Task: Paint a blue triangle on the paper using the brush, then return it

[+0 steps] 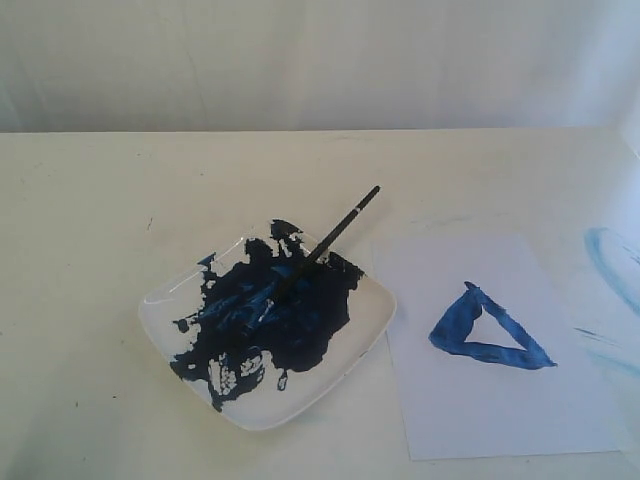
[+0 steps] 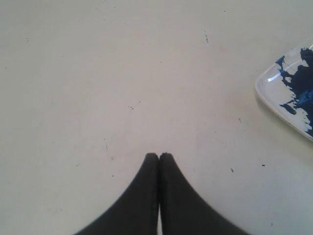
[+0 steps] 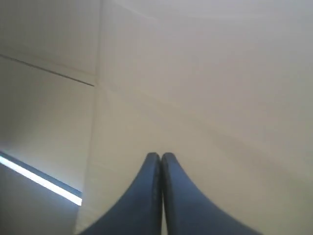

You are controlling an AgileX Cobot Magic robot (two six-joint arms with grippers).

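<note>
Table (image 1: 90,220) holding paper (image 1: 500,410), blue triangle (image 1: 490,352); brush (image 1: 335,228) overhanging plate (image 1: 345,365), risking rolling off; left gripper (image 2: 159,155), right gripper (image 3: 160,155) pressed together, seemingly empty.

Left gripper (image 2: 159,155) fingers pressed together, right gripper (image 3: 160,155) likewise

Cream table (image 1: 90,200), a few small dark specks on its surface. Left of centre: white square plate (image 1: 162,312), set cornerwise, coated in dark blue paint. Right of it: white paper (image 1: 470,400), lying flat, left edge at the plate's right corner, contact not resolvable; faint light-blue smears (image 1: 608,252) on bare table past the paper's right edge
</note>
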